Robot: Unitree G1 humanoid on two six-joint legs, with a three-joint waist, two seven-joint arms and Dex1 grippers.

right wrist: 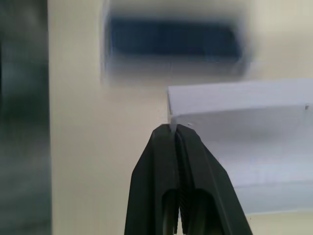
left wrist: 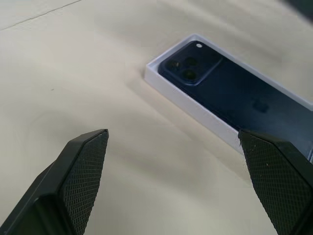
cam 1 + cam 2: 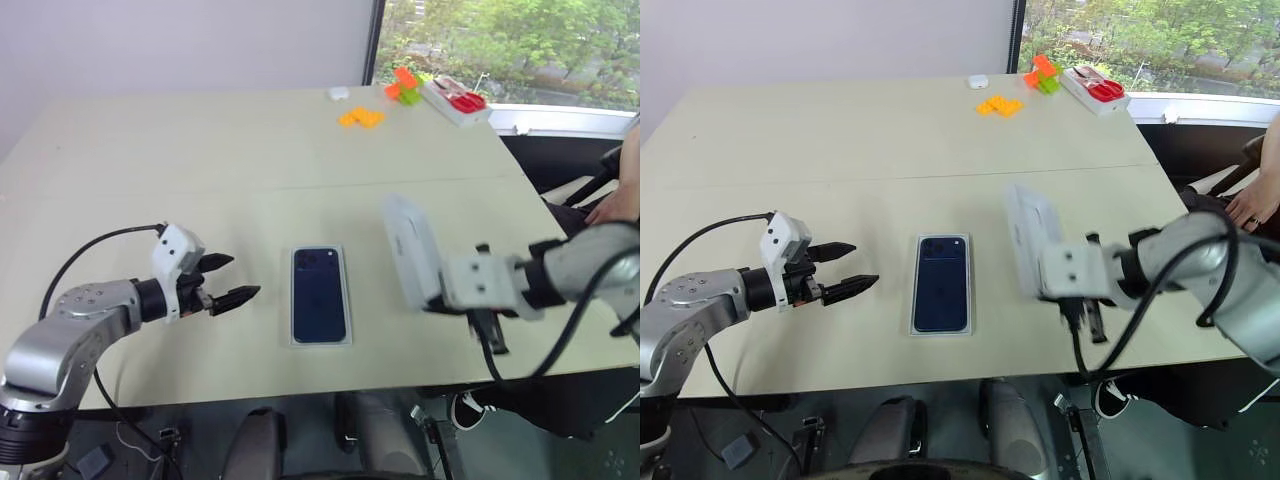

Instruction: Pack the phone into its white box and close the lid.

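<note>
The dark navy phone (image 3: 319, 293) lies camera-side up inside the white box (image 3: 293, 318) at the middle of the table's near half. The box rim (image 2: 186, 100) and the phone's camera block (image 2: 190, 68) are close ahead in the left wrist view. My left gripper (image 3: 245, 276) is open, a short way left of the box and pointing at it, with nothing between its fingers. Right of the box, the lid (image 3: 410, 245) hangs tilted on edge above the table. My right gripper (image 1: 175, 128) is shut on the lid's thin wall.
Near the table's back edge, right of centre, stand a red-and-white tray (image 3: 455, 100), orange blocks (image 3: 360, 117) and green and orange blocks (image 3: 404, 85), with a small white object (image 3: 338, 93) nearby. A person's hand (image 3: 615, 205) rests at the right edge. The table's front edge runs just below the box.
</note>
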